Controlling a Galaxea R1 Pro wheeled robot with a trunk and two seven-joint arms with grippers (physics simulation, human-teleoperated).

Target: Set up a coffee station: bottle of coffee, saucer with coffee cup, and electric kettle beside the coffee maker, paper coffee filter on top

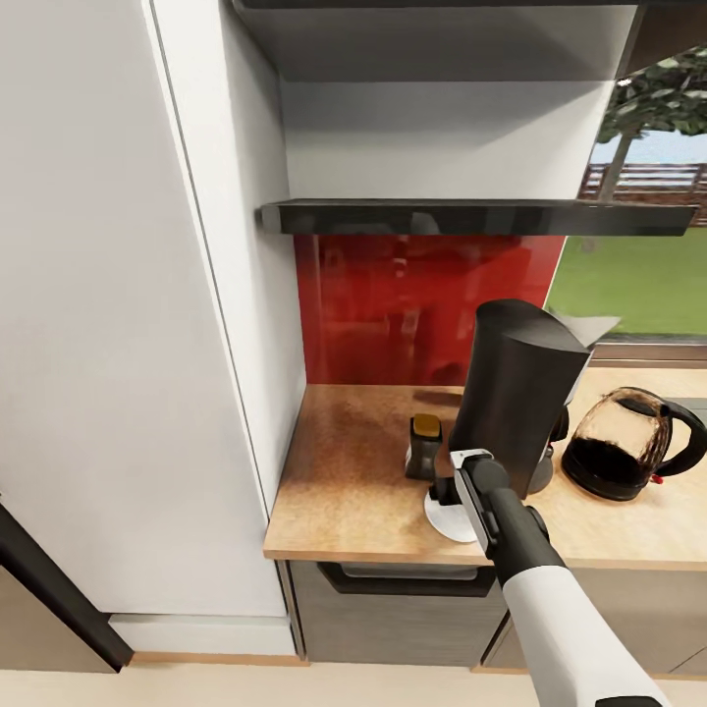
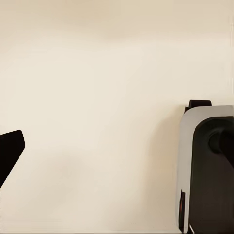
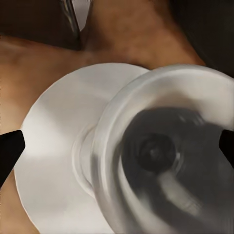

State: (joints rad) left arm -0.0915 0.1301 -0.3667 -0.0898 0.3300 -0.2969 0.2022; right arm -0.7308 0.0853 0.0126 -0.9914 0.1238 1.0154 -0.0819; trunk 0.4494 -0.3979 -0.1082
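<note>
Right gripper (image 1: 454, 488), fingers (image 3: 10, 151) spread wide, dark tips at either edge of the right wrist view. Between them a glass coffee cup (image 3: 168, 151), blurred, over the white saucer (image 3: 58, 146); whether cup touches saucer or fingers, cannot tell. Head view: saucer (image 1: 444, 518) lies on the wooden countertop (image 1: 344, 491) near its front edge, just in front of the dark coffee maker (image 1: 516, 388). Bottle of coffee (image 1: 424, 447), yellow-topped, stands just beside the maker toward the wall side. Electric kettle (image 1: 628, 442), glass with dark liquid, on the maker's other side, near. Red backsplash (image 1: 412, 295) behind, dark shelf (image 1: 471, 216) above. Left gripper: one dark fingertip (image 2: 9, 151) over pale floor; finger state cannot tell.
</note>
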